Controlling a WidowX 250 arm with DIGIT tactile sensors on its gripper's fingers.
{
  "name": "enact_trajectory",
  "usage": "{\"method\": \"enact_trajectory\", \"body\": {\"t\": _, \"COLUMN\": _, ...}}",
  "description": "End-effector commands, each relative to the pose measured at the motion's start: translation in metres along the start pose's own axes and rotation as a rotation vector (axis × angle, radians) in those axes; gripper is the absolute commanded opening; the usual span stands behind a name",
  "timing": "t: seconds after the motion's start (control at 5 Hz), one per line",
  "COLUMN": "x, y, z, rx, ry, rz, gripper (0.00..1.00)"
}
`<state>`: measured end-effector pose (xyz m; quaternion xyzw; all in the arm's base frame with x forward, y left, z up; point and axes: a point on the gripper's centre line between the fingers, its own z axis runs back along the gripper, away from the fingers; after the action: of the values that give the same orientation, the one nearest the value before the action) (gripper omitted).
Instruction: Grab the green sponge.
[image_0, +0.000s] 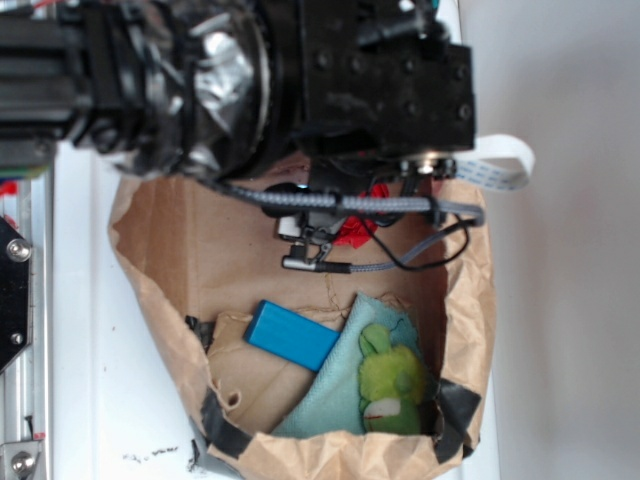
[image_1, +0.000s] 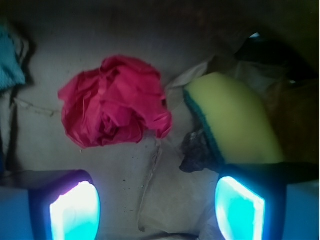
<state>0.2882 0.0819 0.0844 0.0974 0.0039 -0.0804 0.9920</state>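
The gripper (image_1: 157, 205) hangs with its fingers (image_1: 75, 210) spread wide and empty over the brown paper floor (image_1: 125, 165). The green sponge (image_1: 235, 120), yellow face showing, lies just beyond the right-hand finger, beside a crumpled red paper ball (image_1: 112, 102).

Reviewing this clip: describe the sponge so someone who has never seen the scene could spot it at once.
In the wrist view, look inside the brown paper bag. Right of the crumpled red paper, just above the open claw's right finger, lies the sponge. It is the only smooth yellow foam piece, with a thin dark green edge.
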Motion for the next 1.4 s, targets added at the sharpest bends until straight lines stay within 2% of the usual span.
{"method": "enact_trajectory", "body": {"t": 0.0, "x": -0.010, "y": 0.001, "z": 0.030, "rx": -0.049, "ry": -0.185, "rz": -0.276, "gripper": 1.00}}
{"method": "enact_trajectory", "body": {"t": 0.2, "x": -0.010, "y": 0.001, "z": 0.031, "rx": -0.057, "ry": -0.222, "rz": -0.324, "gripper": 1.00}}
{"method": "enact_trajectory", "body": {"t": 0.8, "x": 0.017, "y": 0.009, "z": 0.020, "rx": -0.013, "ry": -0.233, "rz": -0.259, "gripper": 1.00}}
{"method": "enact_trajectory", "body": {"t": 1.2, "x": 0.027, "y": 0.012, "z": 0.021, "rx": -0.004, "ry": -0.276, "rz": -0.241, "gripper": 1.00}}
